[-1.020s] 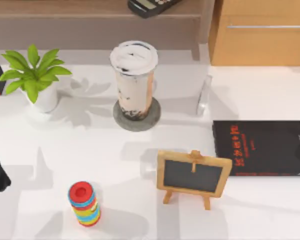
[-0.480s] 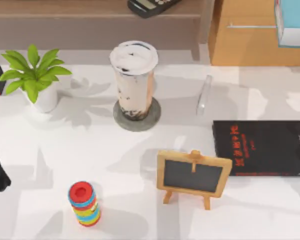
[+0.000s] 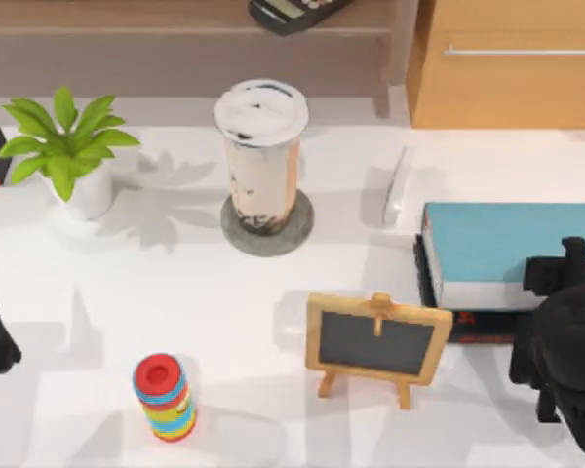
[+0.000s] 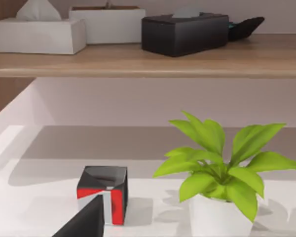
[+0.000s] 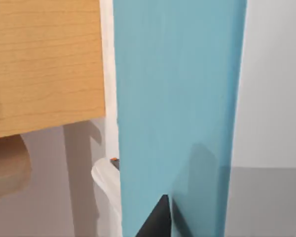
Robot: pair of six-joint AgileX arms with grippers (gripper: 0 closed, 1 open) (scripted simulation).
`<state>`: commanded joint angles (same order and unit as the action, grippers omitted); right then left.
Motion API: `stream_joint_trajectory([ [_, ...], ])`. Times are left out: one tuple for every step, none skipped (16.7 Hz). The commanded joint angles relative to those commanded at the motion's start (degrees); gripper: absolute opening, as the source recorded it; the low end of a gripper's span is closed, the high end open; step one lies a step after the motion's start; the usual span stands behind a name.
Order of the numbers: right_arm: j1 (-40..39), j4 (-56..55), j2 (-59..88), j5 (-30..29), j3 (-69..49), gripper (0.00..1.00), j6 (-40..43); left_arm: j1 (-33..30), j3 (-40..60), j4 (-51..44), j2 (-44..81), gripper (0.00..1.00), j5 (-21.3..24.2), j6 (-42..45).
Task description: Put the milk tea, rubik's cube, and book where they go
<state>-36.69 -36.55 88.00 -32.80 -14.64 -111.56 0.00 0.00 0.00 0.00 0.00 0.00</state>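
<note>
The milk tea (image 3: 262,156) stands on its coaster (image 3: 267,225) mid-counter, the book (image 3: 512,244) lies on the black book (image 3: 468,327) at the right edge by the right pincer (image 3: 565,331), grip unclear, and the rubik's cube (image 4: 102,193) waits beside the plant (image 4: 222,168).

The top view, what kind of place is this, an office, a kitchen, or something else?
Probably a study or office desk: a white table with books stacked at its right, the light blue book on a black book, a small easel chalkboard, and tissue boxes on a wooden shelf.
</note>
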Motion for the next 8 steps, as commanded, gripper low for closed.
stream_joint_trajectory([
  [-0.1, 0.0, 0.1, 0.0, 0.1, 0.0, -0.1, 0.0, 0.0, 0.0, 0.0, 1.0, 0.0, 0.0],
  [-0.1, 0.0, 0.1, 0.0, 0.1, 0.0, -0.1, 0.0, 0.0, 0.0, 0.0, 1.0, 0.0, 0.0],
  [-0.1, 0.0, 0.1, 0.0, 0.1, 0.0, -0.1, 0.0, 0.0, 0.0, 0.0, 1.0, 0.0, 0.0],
  [-0.1, 0.0, 0.1, 0.0, 0.1, 0.0, -0.1, 0.0, 0.0, 0.0, 0.0, 1.0, 0.0, 0.0],
  [0.2, -0.2, -0.5, 0.0, -0.4, 0.0, -0.1, 0.0, 0.0, 0.0, 0.0, 1.0, 0.0, 0.0],
  [0.2, -0.3, -0.3, 0.0, -0.4, 0.0, -0.1, 0.0, 0.0, 0.0, 0.0, 1.0, 0.0, 0.0],
  [0.3, -0.5, 0.1, 0.1, -0.4, 0.0, 0.0, 0.0, 0.0, 0.0, 0.0, 1.0, 0.0, 0.0],
  [0.4, -0.7, 0.5, 0.2, -0.5, 0.0, 0.1, 0.0, 0.0, 0.0, 0.0, 1.0, 0.0, 0.0],
])
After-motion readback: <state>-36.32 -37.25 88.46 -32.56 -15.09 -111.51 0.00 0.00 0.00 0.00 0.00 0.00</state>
